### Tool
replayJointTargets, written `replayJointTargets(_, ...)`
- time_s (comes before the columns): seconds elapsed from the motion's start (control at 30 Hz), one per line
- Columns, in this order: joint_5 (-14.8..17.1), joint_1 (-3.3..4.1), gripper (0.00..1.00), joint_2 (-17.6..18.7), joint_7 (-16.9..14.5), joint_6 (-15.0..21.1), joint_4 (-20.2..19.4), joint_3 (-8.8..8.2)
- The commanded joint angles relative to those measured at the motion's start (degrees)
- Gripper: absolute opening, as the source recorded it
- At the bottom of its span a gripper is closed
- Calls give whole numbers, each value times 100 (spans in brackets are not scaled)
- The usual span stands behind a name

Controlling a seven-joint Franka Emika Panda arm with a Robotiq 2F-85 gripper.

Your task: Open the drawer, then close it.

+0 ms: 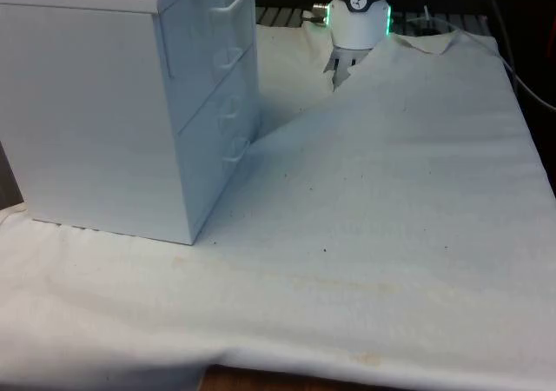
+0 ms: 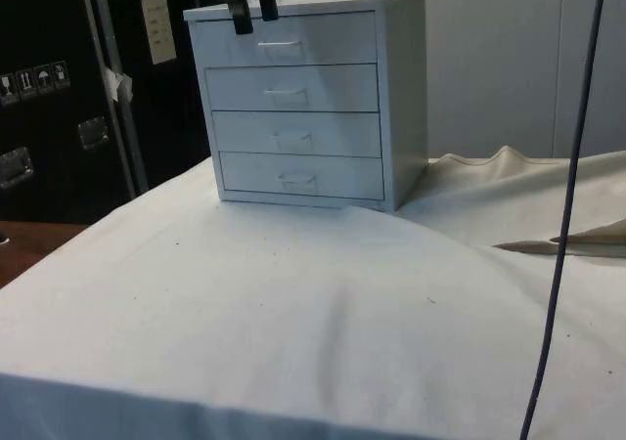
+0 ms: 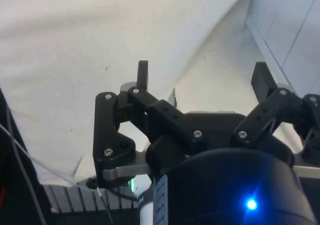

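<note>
Gripper [image 2: 253, 10] sits high, level w/ the top edge of the chest of drawers [image 2: 313, 98], fingers pointing down. In the side view its two black fingertips [image 2: 239, 18] hang in front of the top drawer [image 2: 289, 39], at that drawer's upper edge, just above the left part of the handle [image 2: 281, 44]. Contact w/ the drawer front: cannot tell from this angle.

Wrist view: gripper [image 3: 202, 77] is spread wide, a clear gap between the two fingers [image 3: 143, 75], nothing held between them. White cloth [image 3: 90, 50] lies far below the fingers; the chest's white panelling [image 3: 292, 30] is off to one side of the tool, close by one finger.

Front view: chest [image 1: 104, 104] turns its side to the camera, drawer fronts seen edge-on w/ handles [image 1: 229, 4] sticking out toward the robot base. Arm's white base [image 1: 358, 17] stands upright at the table's far end, beyond the chest.

Drawers, per side view: four, stacked, all flush w/ the chest face, none pulled out. Second drawer [image 2: 293, 89], third [image 2: 293, 134] and bottom [image 2: 298, 175] lie below the tool, each w/ a small handle at centre. Top drawer is the one nearest the fingertips.

Cloth [image 2: 293, 303] is rumpled, w/ a raised fold behind the chest. A dark cable [image 2: 572, 166] hangs down well apart from the tool.
</note>
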Motion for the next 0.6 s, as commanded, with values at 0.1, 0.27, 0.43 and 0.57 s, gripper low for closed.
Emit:
replayJointTargets(0.1,40,0,100,120,0,115,34,-6)
replayJointTargets(0.27,109,6,100,355,23,298,120,17)
replayJointTargets(0.43,69,17,100,487,97,424,149,57)
replayJointTargets(0.57,-34,46,100,625,201,453,195,86)
